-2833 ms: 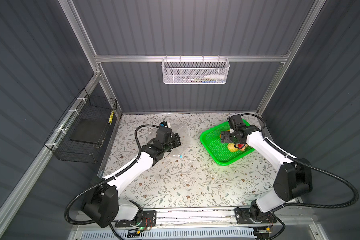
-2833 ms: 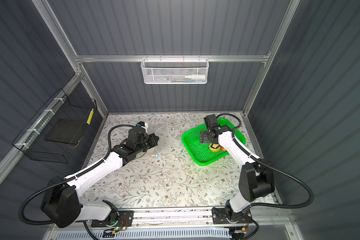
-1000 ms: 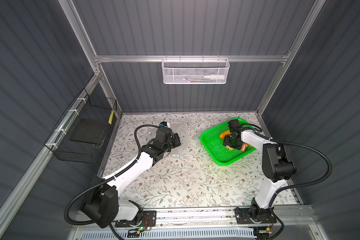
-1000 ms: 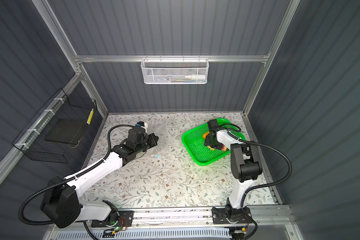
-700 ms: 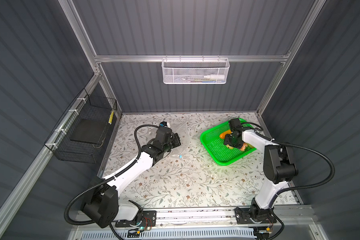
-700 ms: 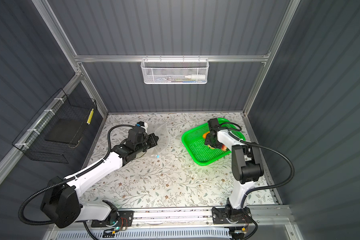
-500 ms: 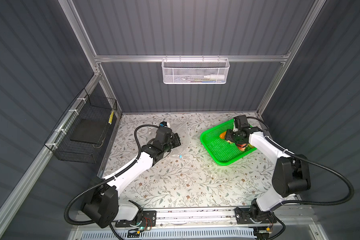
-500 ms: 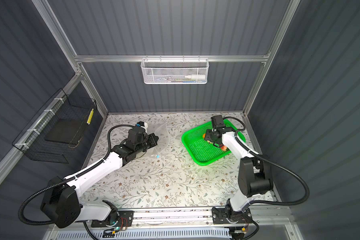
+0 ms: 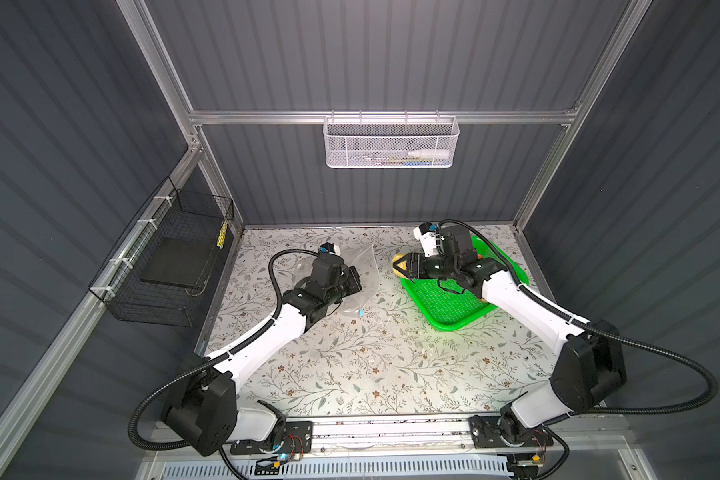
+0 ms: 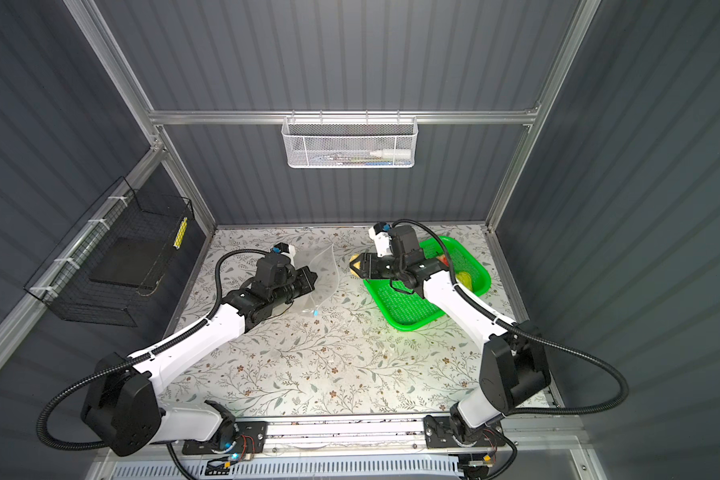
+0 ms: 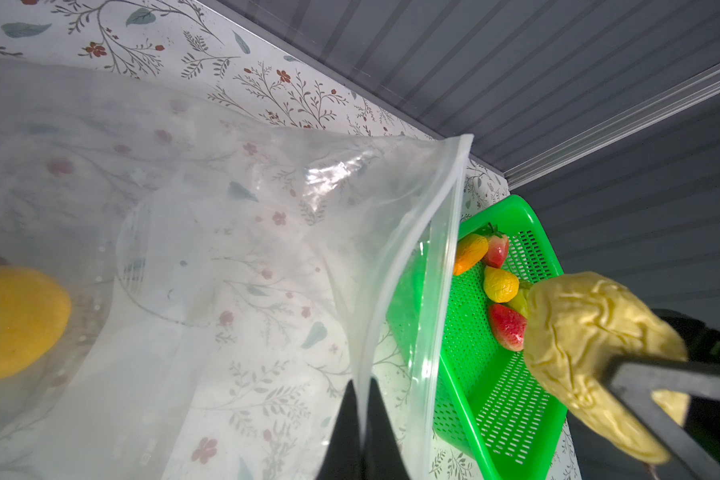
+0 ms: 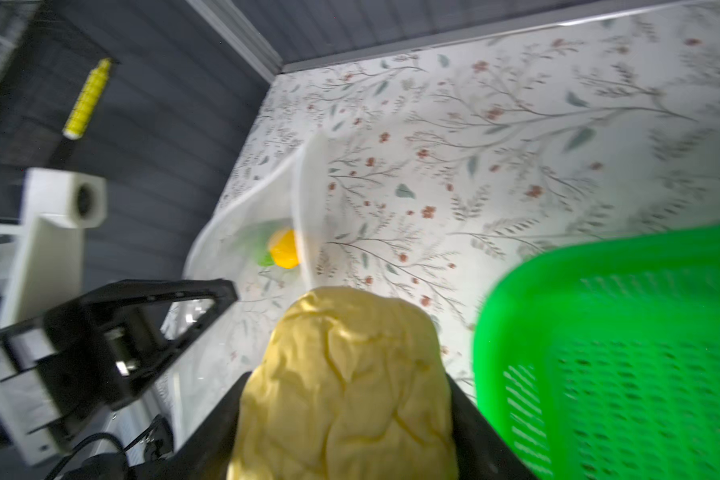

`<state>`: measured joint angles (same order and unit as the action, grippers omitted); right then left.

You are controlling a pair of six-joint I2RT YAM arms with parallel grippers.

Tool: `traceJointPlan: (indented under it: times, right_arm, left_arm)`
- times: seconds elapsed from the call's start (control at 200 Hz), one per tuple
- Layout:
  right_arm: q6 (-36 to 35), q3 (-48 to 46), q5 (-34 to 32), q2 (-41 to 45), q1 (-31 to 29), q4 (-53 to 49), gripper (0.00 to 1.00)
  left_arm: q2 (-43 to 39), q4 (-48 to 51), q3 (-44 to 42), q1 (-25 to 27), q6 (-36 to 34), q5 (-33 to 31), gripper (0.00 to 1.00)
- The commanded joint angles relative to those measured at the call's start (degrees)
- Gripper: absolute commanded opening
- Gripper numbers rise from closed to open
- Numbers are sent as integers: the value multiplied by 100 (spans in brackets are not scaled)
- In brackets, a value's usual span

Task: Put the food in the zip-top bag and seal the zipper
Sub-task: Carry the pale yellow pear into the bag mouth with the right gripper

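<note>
The clear zip-top bag (image 9: 364,270) lies on the flowered table with its mouth facing the green basket (image 9: 454,309). My left gripper (image 11: 360,401) is shut on the bag's upper lip, just inside the zipper strip (image 11: 449,232), and holds the mouth open. The small blue slider (image 9: 362,312) rests near the table. An orange-yellow fruit (image 11: 17,320) and a green piece (image 12: 265,257) sit inside the bag. My right gripper (image 12: 346,399) is shut on a wrinkled pale-yellow food (image 12: 346,365), held in the air between basket and bag mouth. Strawberries (image 11: 508,326) and small yellow and orange pieces remain in the basket.
A white mesh basket (image 9: 391,143) hangs on the back wall. A black wire basket (image 9: 171,257) is fixed to the left wall. The green basket (image 10: 412,311) sits at the table's back right, close to the right wall.
My right gripper has lifted the wrinkled yellow food out of the green basket and carried it left towards the bag's mouth. The left arm has stayed still, holding the bag.
</note>
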<state>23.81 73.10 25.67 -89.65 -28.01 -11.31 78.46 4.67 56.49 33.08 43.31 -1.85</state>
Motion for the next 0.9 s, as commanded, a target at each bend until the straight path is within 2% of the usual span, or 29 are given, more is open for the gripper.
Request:
traceJointPlan:
  times: [0.0,0.35,0.6,0.77,0.895]
  right_arm:
    - [96,245,534,-194,-235,604,57]
    - [326,278,746,-799,-597,1251,56]
    - [320,348,597,-1173,-662,1164,56]
    - [97,543,-200,-1339,-785,529,57]
    - [-175,768,-1006,-1454,-922,-53,62]
  left_arm:
    - [-120,16,46,23,-77,61,0]
    - [-318,104,97,23,-81,70,0]
    - [-419,114,126,23,-44,171,0]
    - [-454,88,91,23,-8,185,0]
    - [-436,78,81,23,11,185,0]
